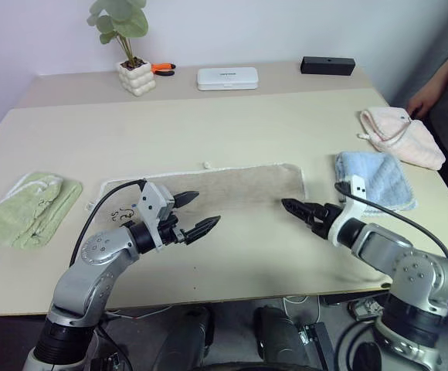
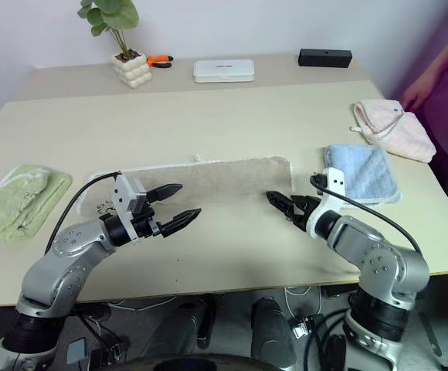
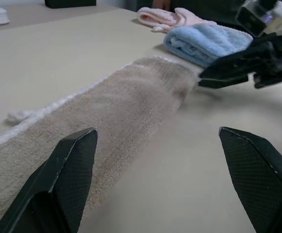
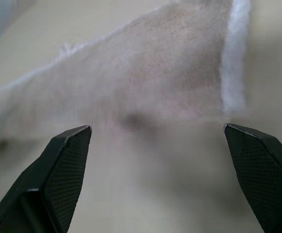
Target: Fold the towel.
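Both our grippers, left point(image 1: 192, 214) and right point(image 1: 296, 209), hover wide open and empty at the near edge of the towel point(image 1: 224, 188), a long folded strip on the table point(image 1: 232, 124); further folds remain, we judge.

The towel point(image 1: 208, 188) lies on the table point(image 1: 208, 124) between 2 folded towels.

Looks like office/lab test setup: plain beige table point(image 1: 232, 124) vs bare white wall, potted plant point(image 1: 131, 46), white case point(image 1: 227, 78) at far edge, cables under near edge.
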